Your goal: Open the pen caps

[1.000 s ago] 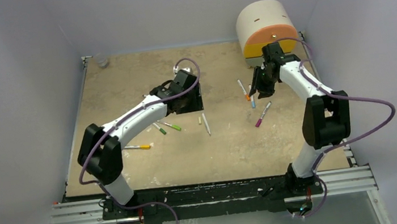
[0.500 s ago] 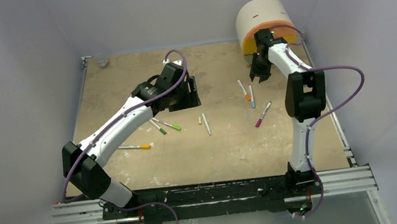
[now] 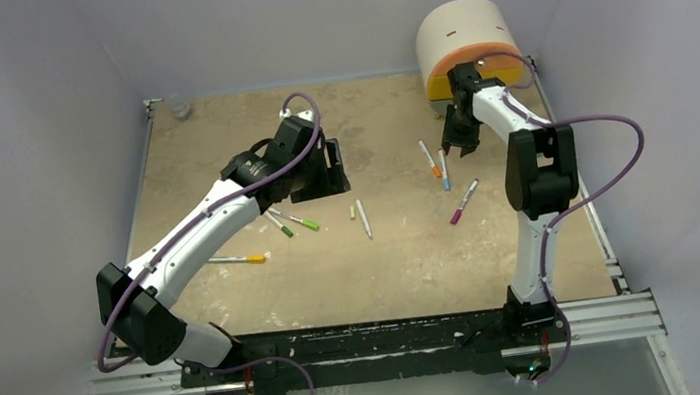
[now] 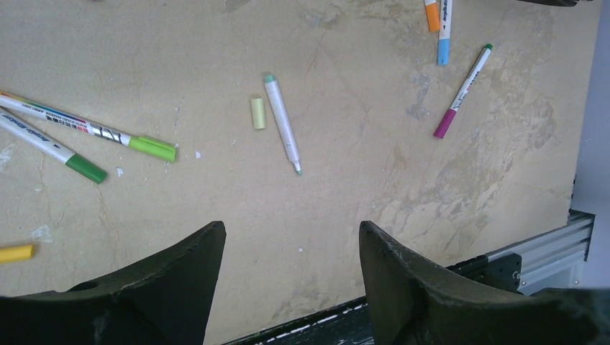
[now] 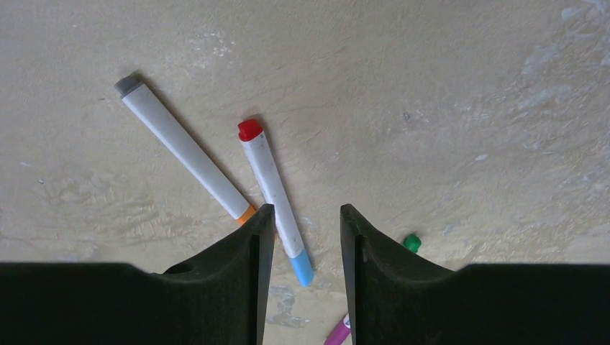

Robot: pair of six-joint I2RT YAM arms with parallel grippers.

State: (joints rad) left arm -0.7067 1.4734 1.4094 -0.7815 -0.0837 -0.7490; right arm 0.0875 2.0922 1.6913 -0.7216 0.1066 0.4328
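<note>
A worn tan table [image 3: 404, 261] is sitting between pale grey walls [image 3: 18, 148]. At its far right corner a cream-and-orange drawer unit [image 3: 465, 42] is standing, with nothing of its inside showing. The left arm [image 3: 199, 231] is stretching high and diagonally toward the middle. The left gripper [image 4: 291, 237] is hanging with fingers spread wide and empty, near an uncapped pen [image 4: 283, 123] lying near-to-far beside a loose pale-green cap [image 4: 257, 113]. The right arm [image 3: 528, 165] is standing tall, elbow raised. The right gripper [image 5: 307, 215] is pointing down before the drawer unit, fingers slightly apart and pinching nothing. Below it a blue-capped pen [image 5: 273, 190] is lying, its blue cap [image 5: 303, 267] toward the near edge. An orange-capped pen [image 5: 183, 154] is lying just beside it, and a magenta-capped pen [image 3: 463, 201] is lying diagonally nearer.
</note>
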